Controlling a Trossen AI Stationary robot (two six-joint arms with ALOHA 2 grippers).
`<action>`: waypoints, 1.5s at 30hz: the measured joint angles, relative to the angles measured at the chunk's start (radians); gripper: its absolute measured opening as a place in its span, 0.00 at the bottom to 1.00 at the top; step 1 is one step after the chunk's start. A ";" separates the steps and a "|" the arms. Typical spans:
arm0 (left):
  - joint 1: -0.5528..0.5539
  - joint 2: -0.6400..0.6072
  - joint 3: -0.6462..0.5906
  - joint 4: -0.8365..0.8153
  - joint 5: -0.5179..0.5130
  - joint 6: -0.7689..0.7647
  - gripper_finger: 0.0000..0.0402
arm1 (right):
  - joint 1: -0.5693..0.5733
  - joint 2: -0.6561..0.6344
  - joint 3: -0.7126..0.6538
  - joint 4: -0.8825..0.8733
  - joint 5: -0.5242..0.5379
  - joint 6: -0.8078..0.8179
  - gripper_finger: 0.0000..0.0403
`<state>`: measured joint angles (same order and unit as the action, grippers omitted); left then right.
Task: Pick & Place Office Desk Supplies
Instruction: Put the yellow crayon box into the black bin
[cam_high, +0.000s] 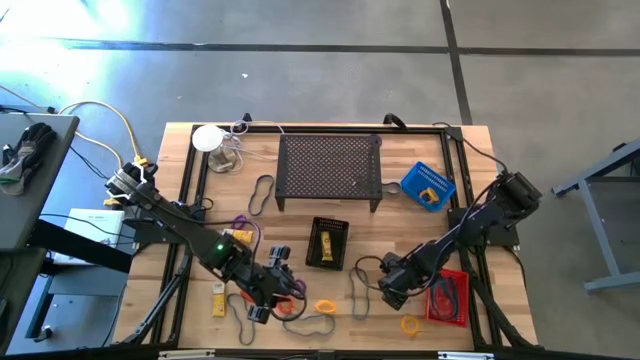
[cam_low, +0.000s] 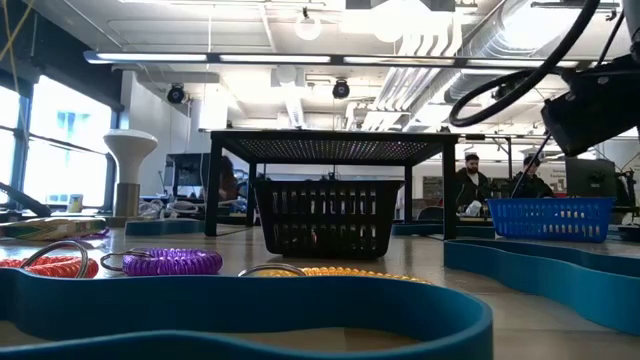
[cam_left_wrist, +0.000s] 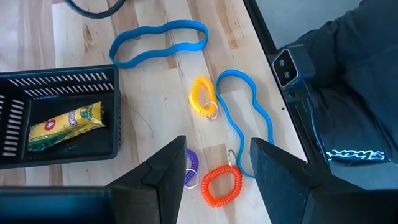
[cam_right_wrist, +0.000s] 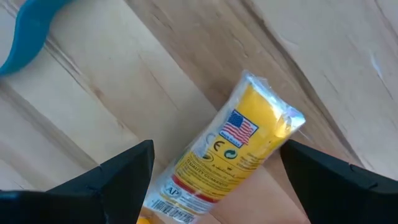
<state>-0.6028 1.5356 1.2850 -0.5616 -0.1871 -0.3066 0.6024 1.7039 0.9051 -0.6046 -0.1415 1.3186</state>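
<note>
My left gripper (cam_high: 266, 294) (cam_left_wrist: 217, 149) is open near the table's near edge. It hovers over an orange coil ring (cam_left_wrist: 222, 185), with a purple ring (cam_left_wrist: 192, 163) beside it and a yellow ring (cam_left_wrist: 203, 98) farther off. My right gripper (cam_high: 392, 288) (cam_right_wrist: 214, 155) is open too, its fingers on either side of a yellow packet (cam_right_wrist: 233, 155) that lies flat on the wood, with no touch showing. A second yellow packet (cam_high: 327, 243) (cam_left_wrist: 65, 124) lies in the black basket (cam_high: 340, 228). Another packet (cam_high: 218, 300) lies at the near left.
The black perforated stand (cam_high: 330, 168) sits at the far middle, with the blue basket (cam_high: 428, 185) to its right. The red basket (cam_high: 450, 297) is at the near right. Blue band loops (cam_left_wrist: 161, 40) (cam_left_wrist: 249, 115) and dark loops (cam_high: 262, 193) lie on the wood. People stand in the room behind.
</note>
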 joint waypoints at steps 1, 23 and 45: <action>-0.002 0.000 0.000 0.000 0.000 0.002 0.43 | 0.000 0.000 0.000 0.000 0.002 -0.006 0.84; -0.003 0.000 0.000 0.000 0.000 -0.002 0.43 | 0.020 0.004 -0.005 -0.034 0.063 -0.050 0.52; -0.003 0.000 0.000 -0.003 0.000 0.003 0.43 | 0.010 -0.037 0.205 0.149 0.211 -0.422 0.27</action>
<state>-0.6056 1.5352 1.2846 -0.5647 -0.1872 -0.3031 0.6123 1.6665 1.1100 -0.4560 0.0698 0.8965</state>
